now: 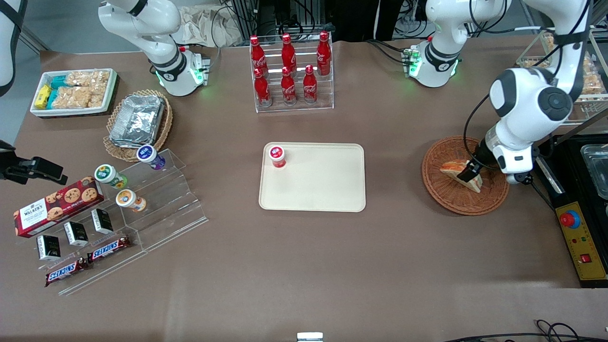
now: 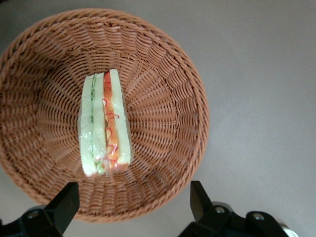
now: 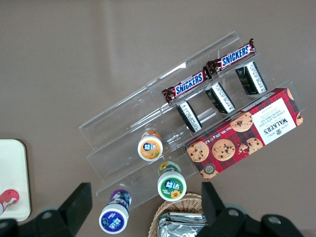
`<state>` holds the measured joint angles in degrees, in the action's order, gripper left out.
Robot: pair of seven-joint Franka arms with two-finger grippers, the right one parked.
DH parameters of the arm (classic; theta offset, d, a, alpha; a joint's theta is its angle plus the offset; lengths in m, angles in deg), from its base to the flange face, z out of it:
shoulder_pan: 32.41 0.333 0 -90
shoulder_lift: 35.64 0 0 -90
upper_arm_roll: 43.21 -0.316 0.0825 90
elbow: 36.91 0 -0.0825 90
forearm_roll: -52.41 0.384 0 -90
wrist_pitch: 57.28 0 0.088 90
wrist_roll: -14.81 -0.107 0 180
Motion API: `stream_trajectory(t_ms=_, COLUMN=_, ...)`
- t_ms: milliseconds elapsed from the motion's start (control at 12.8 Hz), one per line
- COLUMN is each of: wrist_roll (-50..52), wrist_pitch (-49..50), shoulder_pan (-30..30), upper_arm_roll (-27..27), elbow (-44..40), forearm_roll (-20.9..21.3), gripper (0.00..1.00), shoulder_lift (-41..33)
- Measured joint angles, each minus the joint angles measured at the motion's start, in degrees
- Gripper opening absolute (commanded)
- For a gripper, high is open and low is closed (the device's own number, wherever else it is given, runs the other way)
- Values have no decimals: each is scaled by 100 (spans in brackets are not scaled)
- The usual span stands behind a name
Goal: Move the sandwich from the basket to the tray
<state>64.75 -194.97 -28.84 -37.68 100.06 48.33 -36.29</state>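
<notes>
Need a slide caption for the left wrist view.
Open gripper hovers over the triangular white-bread sandwich lying in the round reddish-brown wicker basket.

Brown table [image 1: 332,266] bears tray [image 1: 327,190], basket [image 1: 444,199].

1. The front view looks from high above the table [image 1: 304,266] edge, facing the two arm bases, and takes in the whole table at a distance.
2. The left wrist view looks straight down past the gripper [image 2: 133,205], whose fingers stand wide apart, close above the basket [image 2: 163,74] and the sandwich [image 2: 104,123].
3. The right wrist view looks down from a middle height on the clear stand [image 3: 148,113] and the cookie box [image 3: 247,131].
4. The front view shares the basket [image 1: 444,197] and sandwich [image 1: 453,168] with the left wrist view.
5. It shares the stand [image 1: 161,209], box [image 1: 57,204] and tray [image 1: 323,190] corner with the right wrist view.
</notes>
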Motion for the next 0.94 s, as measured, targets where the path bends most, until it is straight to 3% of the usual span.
stream_trajectory(t_ms=702, wrist_roll=-21, wrist_pitch=-1093, shoulder_pan=184, upper_arm_roll=-90, elbow=731, forearm_roll=653, gripper=99, shoulder_lift=303)
stream_trajectory(t_ms=780, wrist_roll=-26, wrist_pitch=-1254, shoulder_pan=220, upper_arm_roll=-96, elbow=769, forearm_roll=683, gripper=68, shoulder_lift=378)
stream_trajectory(t_ms=858, wrist_roll=-27, wrist_pitch=-1400, shoulder_pan=229, upper_arm_roll=-96, elbow=802, forearm_roll=694, gripper=13, shoulder_lift=459)
stream_trajectory(t_ms=936, wrist_roll=-27, wrist_pitch=-1498, shoulder_pan=229, upper_arm_roll=-95, elbow=816, forearm_roll=696, gripper=0, shoulder_lift=539)
